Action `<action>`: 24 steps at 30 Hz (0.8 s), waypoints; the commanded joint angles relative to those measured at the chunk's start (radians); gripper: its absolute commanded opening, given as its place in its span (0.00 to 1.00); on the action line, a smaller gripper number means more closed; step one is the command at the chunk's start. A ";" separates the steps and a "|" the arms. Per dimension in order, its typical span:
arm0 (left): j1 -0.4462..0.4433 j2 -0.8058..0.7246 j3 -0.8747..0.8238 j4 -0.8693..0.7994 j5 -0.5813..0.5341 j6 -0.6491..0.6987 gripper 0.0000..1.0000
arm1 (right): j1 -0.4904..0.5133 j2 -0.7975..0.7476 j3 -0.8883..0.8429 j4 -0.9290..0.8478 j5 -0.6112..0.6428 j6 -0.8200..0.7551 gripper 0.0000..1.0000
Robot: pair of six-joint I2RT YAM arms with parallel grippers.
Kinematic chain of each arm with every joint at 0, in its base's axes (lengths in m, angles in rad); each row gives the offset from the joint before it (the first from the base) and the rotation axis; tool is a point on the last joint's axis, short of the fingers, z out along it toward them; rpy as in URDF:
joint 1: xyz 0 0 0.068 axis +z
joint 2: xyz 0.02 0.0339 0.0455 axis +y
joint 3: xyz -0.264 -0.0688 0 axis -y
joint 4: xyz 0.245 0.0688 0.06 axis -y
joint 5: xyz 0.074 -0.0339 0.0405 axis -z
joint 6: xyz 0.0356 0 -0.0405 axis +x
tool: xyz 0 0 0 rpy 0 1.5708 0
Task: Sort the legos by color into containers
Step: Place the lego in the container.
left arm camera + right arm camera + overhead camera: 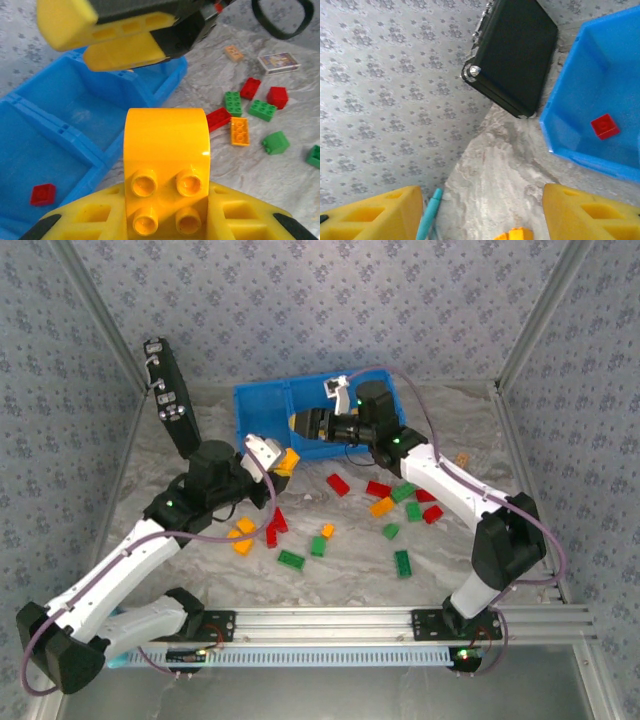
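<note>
My left gripper (166, 220) is shut on an orange-yellow lego (166, 150), studs up, held just off the near edge of the blue tray of containers (60, 115). In the top view that gripper (284, 462) sits by the tray's (262, 420) front left corner. My right gripper (298, 425) hangs over the tray's middle, open and holding nothing. Its fingers (370, 217) stand wide apart. One red lego (605, 126) lies in a compartment. Loose red (338, 484), green (291, 560) and orange (243, 543) legos lie scattered on the table.
A black case (170, 395) leans against the left wall beside the tray. A teal pen (427, 215) lies near the wall. A small printed card (279, 61) and a tan brick (233, 52) lie at the right. Patterned walls enclose the marbled table.
</note>
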 commanded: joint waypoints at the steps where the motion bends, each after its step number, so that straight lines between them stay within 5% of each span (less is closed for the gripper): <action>1: -0.010 -0.039 0.000 0.001 -0.087 0.052 0.08 | 0.012 -0.029 -0.006 0.029 -0.066 0.079 0.66; 14: -0.024 -0.001 0.005 0.011 -0.110 0.058 0.08 | 0.096 -0.056 0.009 -0.147 -0.088 -0.029 0.66; 24: -0.025 0.007 0.016 0.012 -0.138 0.063 0.08 | 0.115 -0.042 0.018 -0.222 -0.110 -0.059 0.57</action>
